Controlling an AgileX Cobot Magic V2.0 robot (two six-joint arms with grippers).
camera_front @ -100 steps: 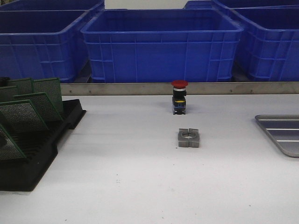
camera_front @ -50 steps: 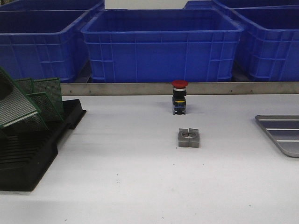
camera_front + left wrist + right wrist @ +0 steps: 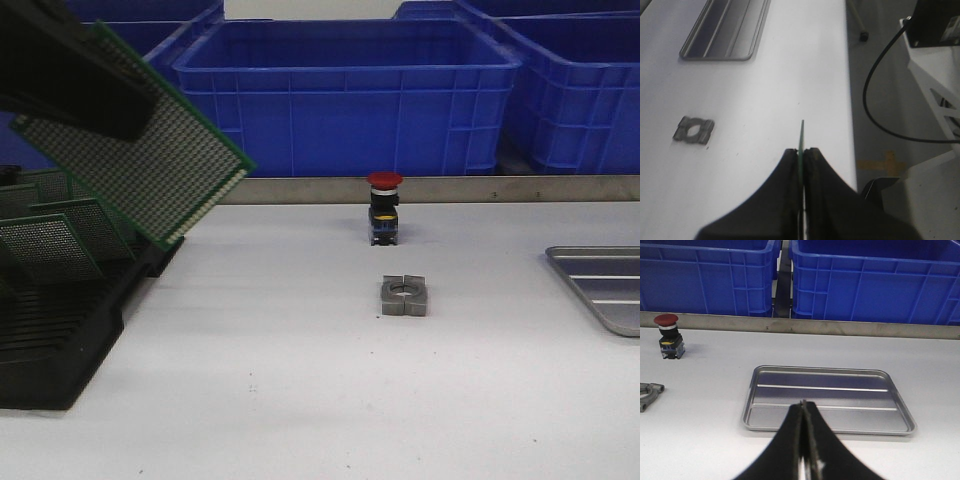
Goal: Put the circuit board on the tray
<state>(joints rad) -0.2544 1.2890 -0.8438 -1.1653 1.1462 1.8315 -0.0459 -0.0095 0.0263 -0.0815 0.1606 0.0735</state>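
My left gripper (image 3: 70, 75) is shut on a green perforated circuit board (image 3: 150, 160) and holds it tilted in the air above the black slotted rack (image 3: 60, 330) at the left. In the left wrist view the board (image 3: 801, 135) shows edge-on, clamped between the jaws of that gripper (image 3: 802, 151). The silver tray (image 3: 605, 285) lies at the right edge of the table; it also shows in the left wrist view (image 3: 725, 30) and the right wrist view (image 3: 827, 400). My right gripper (image 3: 803, 404) is shut and empty, hovering in front of the tray.
More green boards (image 3: 60, 240) stand in the rack. A red-capped push button (image 3: 384, 208) and a grey metal block with a hole (image 3: 404, 296) sit mid-table. Blue crates (image 3: 345, 95) line the back behind a metal rail. A cable (image 3: 880, 100) hangs off the table's edge.
My left gripper has lifted the circuit board up out of the rack and carried it higher and to the right. The right arm has not visibly moved.
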